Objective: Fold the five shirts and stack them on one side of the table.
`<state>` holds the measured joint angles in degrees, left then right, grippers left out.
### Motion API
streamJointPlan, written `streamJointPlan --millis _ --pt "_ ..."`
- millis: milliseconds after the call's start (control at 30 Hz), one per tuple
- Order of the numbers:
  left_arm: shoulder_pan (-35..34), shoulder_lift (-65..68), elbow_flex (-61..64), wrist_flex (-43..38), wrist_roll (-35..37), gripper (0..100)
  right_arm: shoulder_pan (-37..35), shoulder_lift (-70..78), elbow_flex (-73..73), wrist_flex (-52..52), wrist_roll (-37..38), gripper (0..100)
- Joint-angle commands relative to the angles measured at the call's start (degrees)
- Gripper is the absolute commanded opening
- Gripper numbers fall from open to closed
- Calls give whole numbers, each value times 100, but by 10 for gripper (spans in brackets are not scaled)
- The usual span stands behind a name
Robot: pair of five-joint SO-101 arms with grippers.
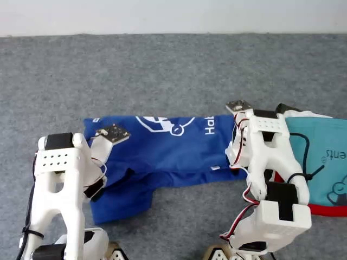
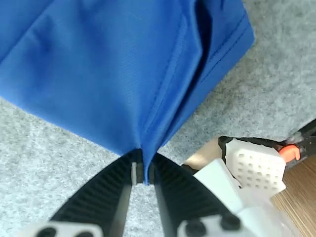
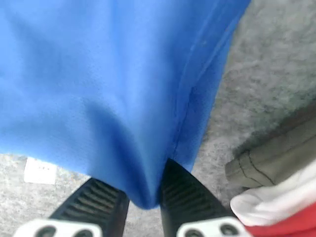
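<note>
1 blue shirt (image 1: 162,151): lies crosswise in the middle of the bench, between the 2 arms. It is royal blue, a smooth knit with stitched hems and white print along its far edge. It is partly doubled over, and a flap reaches toward the arms on the left side.
White tag (image 3: 39,170): small, showing at the blue shirt's near edge by the right arm.
Left claw (image 2: 143,170): narrow, its 2 black ribbed fingers pinching a fold at the hem of the blue shirt, at the shirt's left end.
Right claw (image 3: 145,185): narrow as well, closed on a bunched bit of the blue shirt's edge at the right end.
Pile of shirts (image 1: 317,162): on the right side of the bench, just beside the right arm and the blue shirt's right end. A teal shirt (image 1: 325,141) with dark print lies on top, a red shirt (image 1: 317,209) shows under its near edge, and a white shirt (image 1: 303,114) and a dark olive shirt (image 3: 271,158) peek out at the far side.
Bench (image 1: 162,65): covered by a grey, felt-like cloth, slightly mottled. Bare wood (image 2: 296,202) shows past the cloth's edge by the left arm's base.
Room: a plain white wall (image 1: 162,16) runs behind the bench's far edge.
</note>
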<state>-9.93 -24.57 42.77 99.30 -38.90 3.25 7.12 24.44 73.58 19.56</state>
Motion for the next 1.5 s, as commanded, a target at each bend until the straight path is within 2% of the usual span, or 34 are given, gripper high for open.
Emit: streamJointPlan --millis 0,67,233,333,433,567,667,767,867,967,1133,1267,1367,1467 --pt "-70 -79 -4 141 -202 13 40 -268 70 -163 70 9" --pt "-237 -70 119 132 -554 13 40 -268 149 -242 70 9" --pt "-1160 -70 242 132 -1196 13 40 -268 229 -277 70 9" --pt "-1389 -88 391 132 -1574 13 40 -277 211 -259 70 9" --pt "-1301 -105 418 123 -1697 13 31 -295 185 -268 70 9" --pt "-756 -105 418 79 -1697 15 31 -312 44 -145 70 32" --pt "-387 -70 453 -387 -1679 15 40 -330 -334 532 70 149" --pt "-334 -70 462 -1011 -1257 17 40 -330 -774 1270 79 270" --pt "-352 -70 514 -1099 -1020 71 48 -330 -1002 1736 255 336" --pt "-352 -70 664 -1143 -1002 116 48 -330 -1178 2132 475 355" --pt "-352 -105 708 -1108 -1002 119 48 -338 -1855 2598 519 355" --pt "-352 -105 681 -1099 -1011 119 -4 -268 -2699 2378 475 355" --pt "-352 -105 673 -1099 -1011 118 -154 -136 -2716 1411 404 354" --pt "-343 -105 708 -1099 -1002 118 -400 286 -2435 549 -316 354"
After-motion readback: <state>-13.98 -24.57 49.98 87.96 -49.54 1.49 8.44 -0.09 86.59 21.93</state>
